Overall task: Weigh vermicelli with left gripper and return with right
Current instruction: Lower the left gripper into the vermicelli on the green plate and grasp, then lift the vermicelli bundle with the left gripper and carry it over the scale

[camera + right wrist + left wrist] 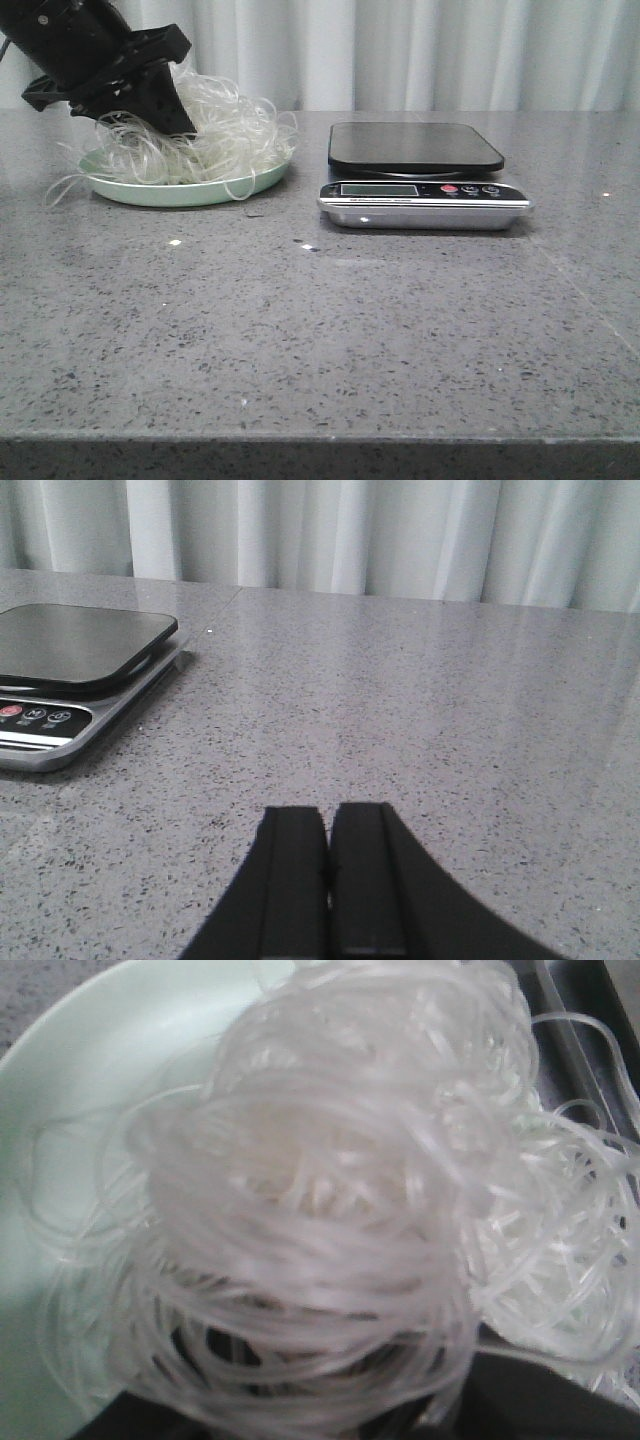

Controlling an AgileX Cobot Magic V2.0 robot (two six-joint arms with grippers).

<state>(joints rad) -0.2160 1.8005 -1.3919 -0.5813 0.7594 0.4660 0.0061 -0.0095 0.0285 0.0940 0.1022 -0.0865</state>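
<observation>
Vermicelli: the vermicelli (205, 135) sits heaped on the pale green plate (200, 190), a loose white tangle directly under and around the left gripper's tip; stray loops hang over the plate's rim on both sides, one reaching down to the table.
Left gripper: the left gripper (172, 118) points down into the tangle from the upper left, its tip buried in the strands. In the left wrist view the noodles (330, 1210) fill the frame and hide the jaws, so I cannot tell whether they are spread or clenched on the strands.
Plate edge: the plate's rim (60, 1070) shows bare on the side away from the scale; the near rim lies close below the gripper tip.
Scale: the kitchen scale (420, 175) stands just beside the plate, to the left gripper's right, its dark platform (415, 147) bare, its display and buttons facing the front.
Right gripper: the right gripper (328, 880) hovers low over the table with its two fingers pressed together, clamped on nothing; the scale (70, 675) lies ahead and to its left, well apart.
Open room: the grey speckled table (320, 330) lies open in front of plate and scale, and ahead and to the right of the right gripper, up to the white curtain (400, 530).
</observation>
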